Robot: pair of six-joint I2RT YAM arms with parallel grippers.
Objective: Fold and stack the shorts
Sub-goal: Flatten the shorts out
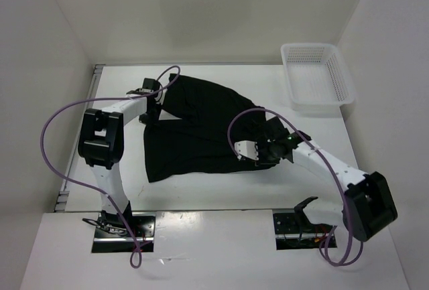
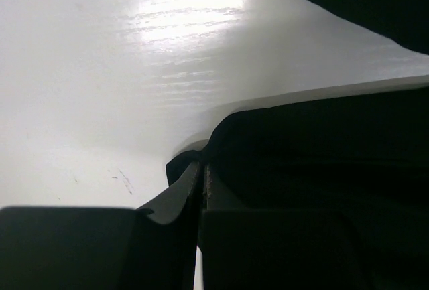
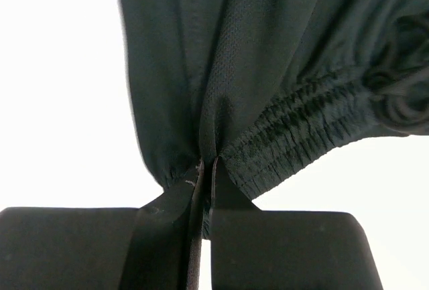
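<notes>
Top view: black shorts [image 1: 201, 129] lie rumpled mid-bench [image 1: 221, 193], soft fabric with two wide legs. The left jaws sit at the shorts' far-left edge and the right jaws at their near-right edge. A white bench strip shows along the shorts' near side. The white plastic mesh basket [image 1: 343, 79] is well apart, off the shorts' far-right corner.

Left wrist: the left jaws are pressed together, pinching a fold at the shorts' [image 2: 322, 149] edge. Glossy white bench [image 2: 134, 69] lies left of it.

Right wrist: the right jaws pinch the shorts [image 3: 268, 55] at the gathered elastic waistband [image 3: 295, 136]. The fabric is a fine knit and fans out from the pinch.
</notes>
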